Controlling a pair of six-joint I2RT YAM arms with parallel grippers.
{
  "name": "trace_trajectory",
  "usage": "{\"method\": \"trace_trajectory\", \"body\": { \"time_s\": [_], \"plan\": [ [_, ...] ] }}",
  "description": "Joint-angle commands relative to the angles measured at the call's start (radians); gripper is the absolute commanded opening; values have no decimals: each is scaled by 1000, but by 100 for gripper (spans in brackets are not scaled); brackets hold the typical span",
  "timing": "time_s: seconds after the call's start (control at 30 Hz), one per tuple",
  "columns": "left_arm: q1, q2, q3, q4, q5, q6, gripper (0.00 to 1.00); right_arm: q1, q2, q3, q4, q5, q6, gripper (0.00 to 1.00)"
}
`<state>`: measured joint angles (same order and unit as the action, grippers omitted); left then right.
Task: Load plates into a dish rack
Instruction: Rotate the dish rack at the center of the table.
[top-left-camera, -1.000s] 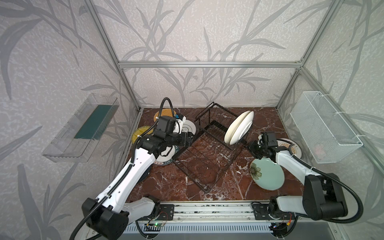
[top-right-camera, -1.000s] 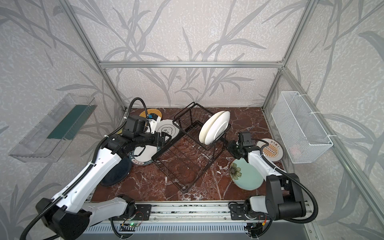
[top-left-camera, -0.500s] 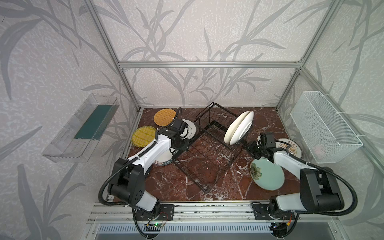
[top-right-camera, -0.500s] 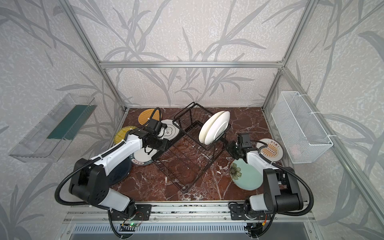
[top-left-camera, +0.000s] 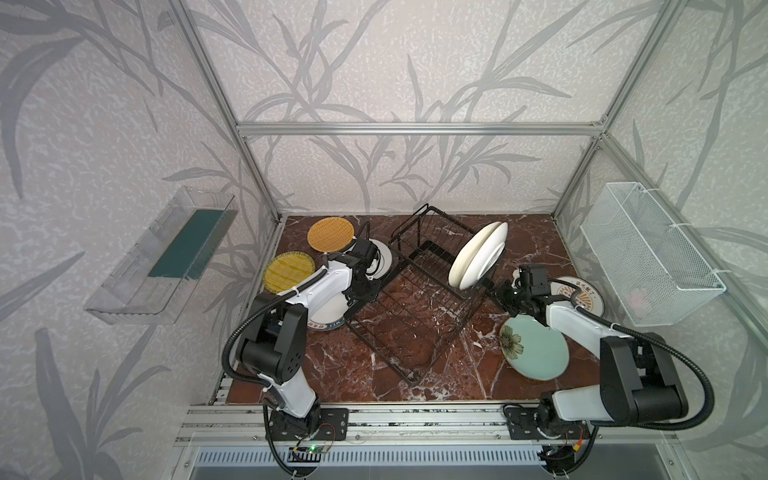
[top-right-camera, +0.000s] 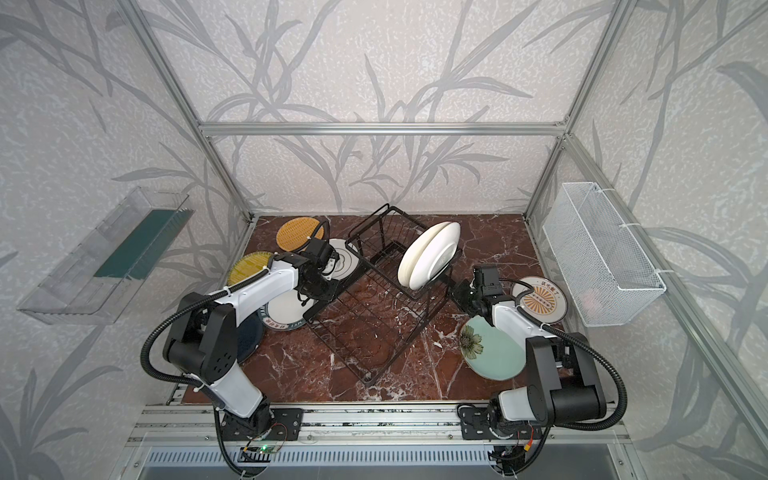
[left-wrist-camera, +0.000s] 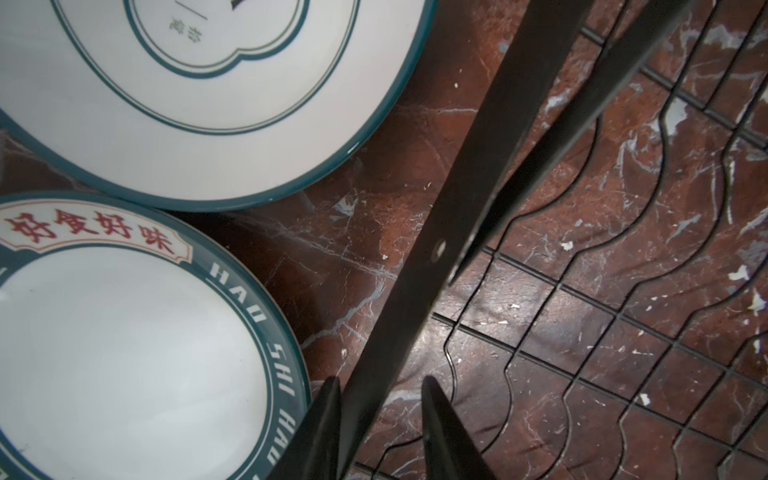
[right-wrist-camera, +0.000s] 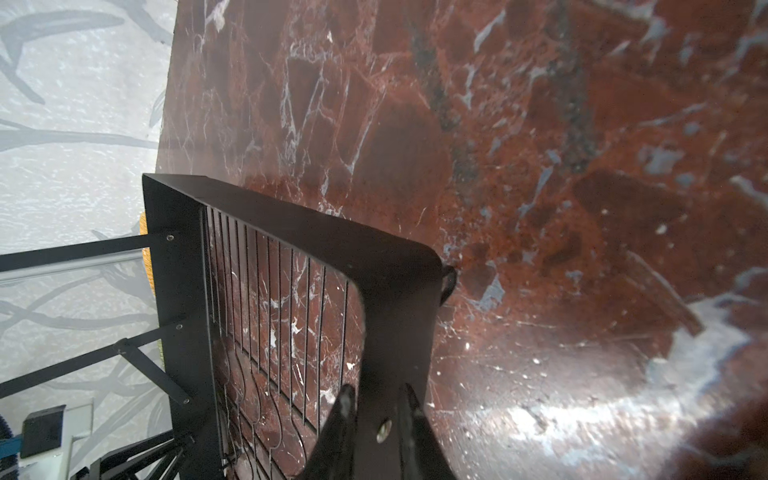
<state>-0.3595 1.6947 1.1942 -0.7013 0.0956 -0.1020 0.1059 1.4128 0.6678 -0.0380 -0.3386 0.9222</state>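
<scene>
Soft even light in both top views, edges bowed, left wrist view dim, pale glare on blurred worktop (right-wrist-camera: 590, 411) in right wrist view.

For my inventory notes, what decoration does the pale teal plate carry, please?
The teal plate has one dark flower near its rim, clearest in a top view.

My fingers (left-wrist-camera: 444, 436) look matt black and plasticky, the dish rack (left-wrist-camera: 415, 291) is smooth metal bar and thin wire under a dull black coat, the tabletop (left-wrist-camera: 332, 257) is polished red-brown marble-look stone with white veins and pale flecks, and the plates (left-wrist-camera: 124, 353) are glossy glazed ceramic.
</scene>
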Motion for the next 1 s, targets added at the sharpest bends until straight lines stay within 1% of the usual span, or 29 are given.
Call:
{"method": "trace_trajectory", "body": {
  "time_s": [0.0, 0.2, 0.5, 0.63, 0.73, 0.83, 0.97],
  "plan": [
    [-1, 4, 6, -4, 33, 4, 28, 6, 7, -1, -107, 42, -12, 18],
    [-5, 11, 1, -4, 66, 2, 12, 5, 55, 19, -79, 23, -10, 14],
    [-24, 19, -7, -5, 80, -22, 2, 2, 91, 72, -77, 36, -31, 12],
    [-39, 22, -13, 10, 90, -54, 0, 0, 122, 102, -58, 23, -41, 12],
    [-57, 28, -20, 32, 108, -105, 0, -4, 168, 150, -47, 12, -58, 12],
    [-80, 25, -37, 69, 99, -171, 0, -17, 220, 202, -33, 9, -82, 12],
    [-105, 19, -55, 113, 71, -293, 0, -41, 287, 286, -10, -8, -96, 15]
  ]
}}
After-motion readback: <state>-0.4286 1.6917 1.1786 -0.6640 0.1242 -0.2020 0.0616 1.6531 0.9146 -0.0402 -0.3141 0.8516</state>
